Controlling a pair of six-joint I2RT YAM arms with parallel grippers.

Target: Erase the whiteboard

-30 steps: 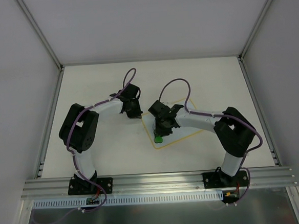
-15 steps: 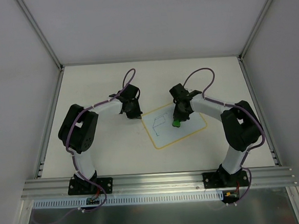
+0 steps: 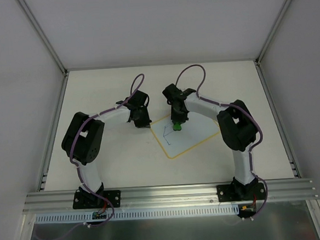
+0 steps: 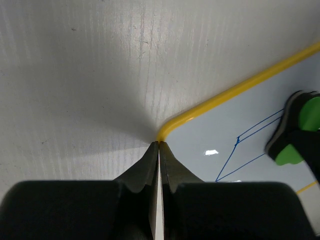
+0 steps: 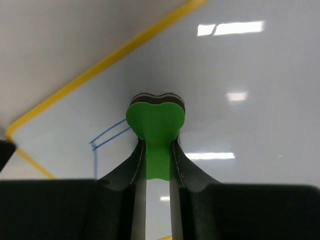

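The whiteboard (image 3: 189, 133), white with a thin yellow border, lies flat in the middle of the table. Blue lines (image 3: 165, 133) remain near its left corner. My right gripper (image 3: 176, 123) is shut on the green eraser (image 3: 176, 126) and presses it on the board's upper left part. In the right wrist view the eraser (image 5: 155, 120) sits between the fingers on the board (image 5: 240, 70), beside blue lines (image 5: 107, 135). My left gripper (image 3: 142, 121) is shut, its tips at the board's left corner (image 4: 167, 127). The eraser (image 4: 297, 132) shows at the right of the left wrist view.
The white table (image 3: 109, 96) is walled in by grey panels with metal frame posts (image 3: 41, 35). An aluminium rail (image 3: 165, 194) carries both arm bases at the near edge. Purple cables loop over both arms.
My right gripper has swept the eraser from the board's lower left up to its right, then back left to the upper left part. Fewer blue lines remain. The left arm has not moved.
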